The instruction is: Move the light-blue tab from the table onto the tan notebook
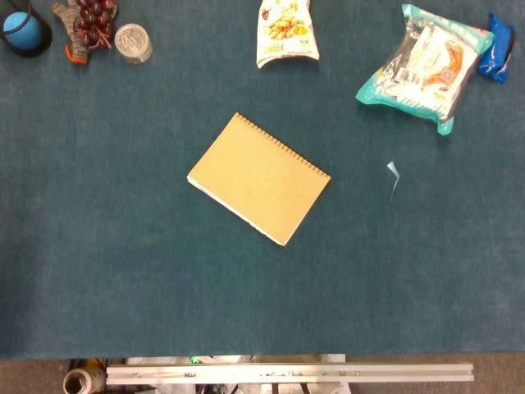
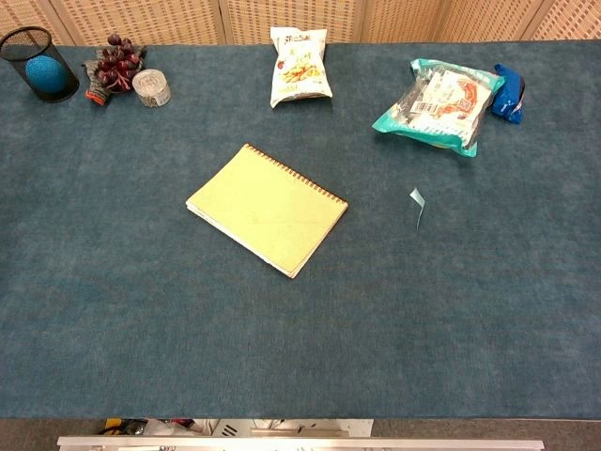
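Neither hand shows in head or chest view, so can't tell if released, clenched or grasping; no hand to place things against either, so positions go by the table (image 1: 98, 271) itself.

Containers: black mesh cup (image 2: 38, 64) at far left corner w/ a blue ball (image 2: 47, 71) inside. Teal snack bag (image 2: 434, 105) at far right, packets visible through its clear front. Small clear round tub (image 2: 151, 87) near the cup, contents unclear.

Light-blue tab (image 1: 393, 174) lies on the cloth, right of the tan notebook (image 1: 258, 177), well apart, not touching. Notebook is closed, lying at an angle, spiral on its far-right edge. Open cloth between tab & notebook.

Other bits along far edge: bunch of dark red grapes (image 2: 115, 64) beside the tub, nut packet (image 2: 299, 66) mid, blue wrapper (image 2: 508, 94) just beside the teal bag.

Chest view shows wicker panels (image 2: 282, 19) behind the table; head view doesn't. Head view shows a metal rail (image 1: 287, 373) at near edge more fully.
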